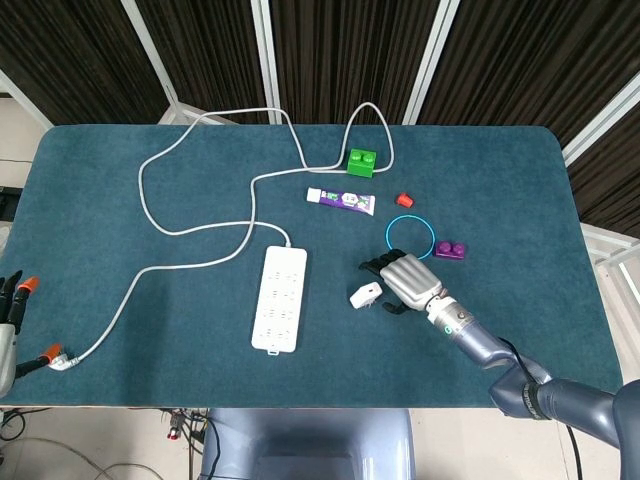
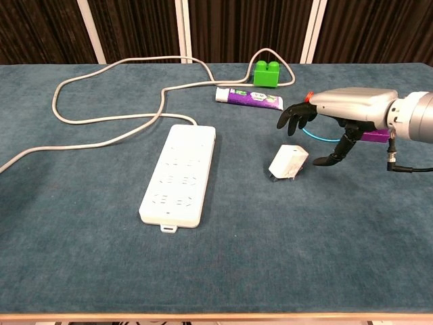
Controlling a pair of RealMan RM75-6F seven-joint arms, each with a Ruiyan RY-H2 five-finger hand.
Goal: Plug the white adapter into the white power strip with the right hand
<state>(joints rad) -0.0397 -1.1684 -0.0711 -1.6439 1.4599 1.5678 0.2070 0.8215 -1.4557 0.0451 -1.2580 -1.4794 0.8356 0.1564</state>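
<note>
Bench: teal cloth top, carrying every item listed here.

Cable: long grey-white lead, looping across the far and left parts of the bench; one end enters the far end of the strip, the other ends in a plug near the front left edge.

Strip: white power strip, lying flat, long axis running front to back, left of centre; sockets face up, all unoccupied.

Right hand: silver back, black fingers, hovering just right of the adapter. Fingers spread and gently curved, grasping nothing; the thumb points down toward the bench just beside the adapter, apart from it in the chest view.

Left hand: only dark fingers with two orange tips and part of the pale palm show at the left edge of the head view; cannot tell its state.

Tube: white and purple, lying flat beyond the adapter.

Ring: thin blue hoop, flat, partly behind the right hand.

Green brick: at the far side, within a bend of the cable.

Adapter: white cube, tilted on the bench between strip and right hand, prongs toward the strip, unplugged.

Purple brick: just right of the ring.

Red cap: small, right of the tube.
</note>
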